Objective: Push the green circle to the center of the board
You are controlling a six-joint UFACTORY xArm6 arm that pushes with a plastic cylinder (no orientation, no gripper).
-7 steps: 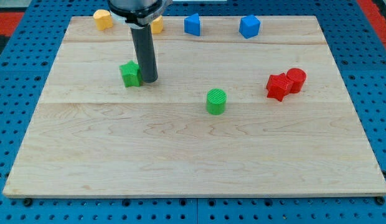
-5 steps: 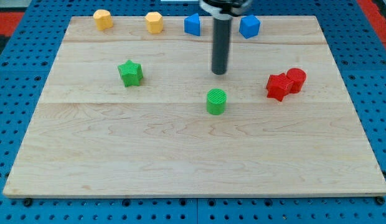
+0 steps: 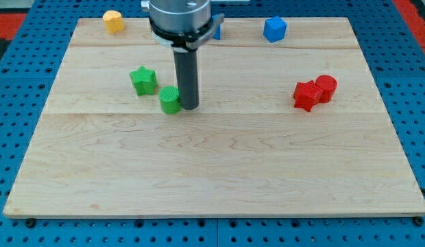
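The green circle (image 3: pixel 169 100) is a short green cylinder left of the board's middle, just below and right of the green star (image 3: pixel 143 80). My tip (image 3: pixel 188 106) is on the board touching the circle's right side. The rod rises from it to the arm's head at the view's top.
A yellow block (image 3: pixel 113 20) sits at the top left edge. A blue block (image 3: pixel 274 29) is at the top right, and another blue block (image 3: pixel 215 31) is partly hidden behind the arm. A red star (image 3: pixel 306 95) and red cylinder (image 3: pixel 325 88) touch at the right.
The green circle has moved left from the board's middle to beside the green star. My tip went from above the circle to its right side. The second yellow block is now hidden.
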